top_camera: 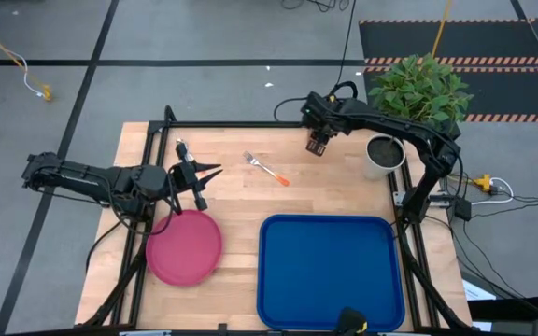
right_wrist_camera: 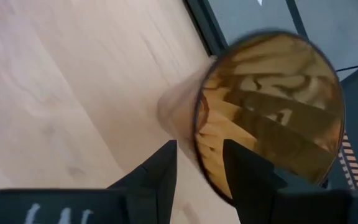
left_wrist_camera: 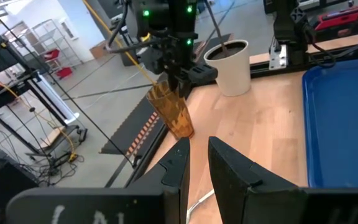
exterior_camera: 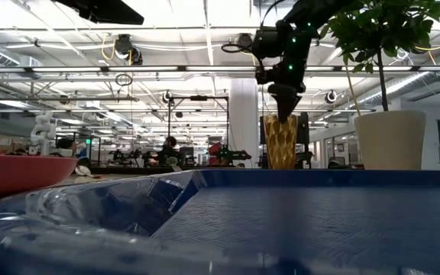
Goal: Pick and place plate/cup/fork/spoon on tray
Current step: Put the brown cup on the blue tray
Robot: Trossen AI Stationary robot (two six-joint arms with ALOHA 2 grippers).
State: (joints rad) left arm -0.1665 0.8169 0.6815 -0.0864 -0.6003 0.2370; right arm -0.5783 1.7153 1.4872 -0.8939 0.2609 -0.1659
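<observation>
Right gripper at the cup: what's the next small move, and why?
Probably close the right gripper on the cup rim and lift. Its fingers straddle the wall, one inside and one outside, with a gap showing, and the cup stands on the table, not on the tray.

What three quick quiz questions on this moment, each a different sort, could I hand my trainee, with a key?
1. True or false: the cup already stands on the tray.
2. Which gripper is at the cup's rim? A left gripper B right gripper
3. Fill in: the fork lies on the ____.

Key: 1 false, it is on the table by the far edge. 2 B, one finger inside the rim, one outside. 3 table, between the two arms.
</observation>
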